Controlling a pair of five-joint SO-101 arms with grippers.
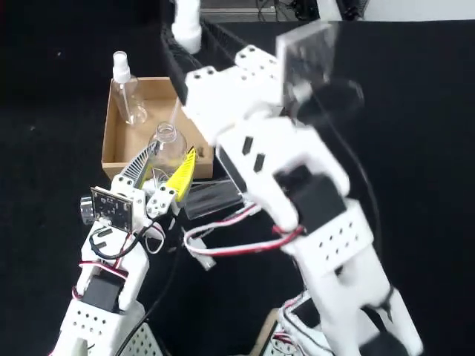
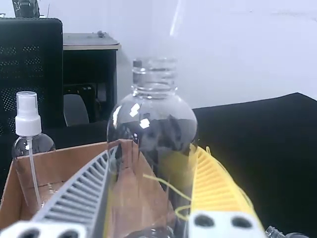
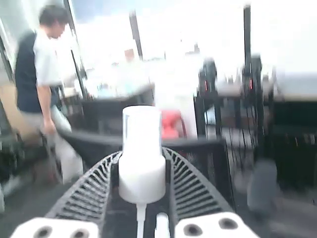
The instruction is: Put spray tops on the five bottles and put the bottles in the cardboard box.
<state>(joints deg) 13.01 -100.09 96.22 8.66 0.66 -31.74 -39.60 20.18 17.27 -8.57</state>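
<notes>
The ribbed grey-and-yellow left end effector [image 2: 156, 148] clamps one clear, round-shouldered plastic bottle [image 2: 153, 119], its threaded neck uncapped, at the cardboard box's [image 1: 110, 137] near edge. One capped bottle [image 1: 128, 93] stands inside. Beyond, the right end effector [image 3: 142, 153] pinches one white spray top [image 3: 142, 166].

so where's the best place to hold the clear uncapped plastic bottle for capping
Grip the clear uncapped plastic bottle around its round body, from the side, as the left gripper does: it stands upright, so the threaded neck is free above.
</notes>
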